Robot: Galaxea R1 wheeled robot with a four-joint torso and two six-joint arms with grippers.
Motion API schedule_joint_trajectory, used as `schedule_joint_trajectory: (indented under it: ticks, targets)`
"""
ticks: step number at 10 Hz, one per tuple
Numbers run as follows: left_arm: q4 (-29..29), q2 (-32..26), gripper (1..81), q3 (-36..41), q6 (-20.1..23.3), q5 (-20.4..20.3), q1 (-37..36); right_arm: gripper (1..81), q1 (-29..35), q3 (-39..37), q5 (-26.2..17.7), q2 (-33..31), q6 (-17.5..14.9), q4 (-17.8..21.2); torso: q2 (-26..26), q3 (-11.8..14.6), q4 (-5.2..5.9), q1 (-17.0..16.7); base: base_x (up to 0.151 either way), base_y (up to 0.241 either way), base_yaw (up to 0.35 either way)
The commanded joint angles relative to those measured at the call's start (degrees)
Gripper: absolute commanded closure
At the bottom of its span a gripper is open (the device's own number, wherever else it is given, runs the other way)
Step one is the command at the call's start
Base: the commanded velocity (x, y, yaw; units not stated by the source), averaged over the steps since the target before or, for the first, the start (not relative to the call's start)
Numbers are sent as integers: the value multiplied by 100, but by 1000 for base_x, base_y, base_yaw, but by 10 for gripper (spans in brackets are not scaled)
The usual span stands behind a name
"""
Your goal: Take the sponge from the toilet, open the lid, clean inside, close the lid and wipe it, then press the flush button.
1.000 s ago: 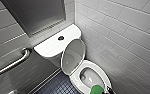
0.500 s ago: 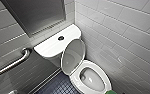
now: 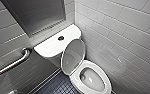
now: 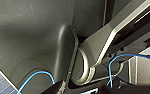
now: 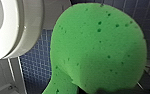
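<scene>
The white toilet [image 3: 77, 79] stands in the corner with its bowl uncovered. Its lid [image 3: 72, 56] is raised and leans back against the tank. The dark round flush button [image 3: 61, 38] sits in the middle of the flat tank top [image 3: 49, 47]. The bright green sponge [image 5: 98, 55] looms large in the right wrist view. It hangs above the blue floor beside the toilet's outer wall [image 5: 28, 27], pinched at its narrow waist by my right gripper. My left gripper is open and holds nothing.
A steel grab bar [image 3: 13, 63] runs along the left wall below a grey metal panel [image 3: 36, 15]. White tiled wall [image 3: 121, 37] closes the right side. Dark blue small-tiled floor [image 3: 58, 86] lies in front of the bowl.
</scene>
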Motion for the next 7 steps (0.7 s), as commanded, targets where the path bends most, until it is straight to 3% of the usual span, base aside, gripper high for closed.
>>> schedule_joint_trajectory:
  ticks: [1, 3, 4, 7]
  targets:
    - [57, -217, 10, 389, -28, 427, 73, 811, -558, 111, -263, -185, -284, -514, 0, 0, 0, -2, 0, 0, 0]
    - [65, -270, 10, 478, -28, 444, -33, 811, -1023, -151, -132, 148, -293, -726, -2, 2, 0, 0, 0, 0, 0]
    - [57, -296, 10, 486, -28, 444, -76, 811, -1216, -355, -34, 335, -293, -806, 571, 2, 0, -369, 0, 0, 0]
    - [65, -375, 10, 566, -28, 453, -164, 811, -1603, -917, 62, 862, -293, -946, 755, 2, 0, -490, 0, 0, 0]
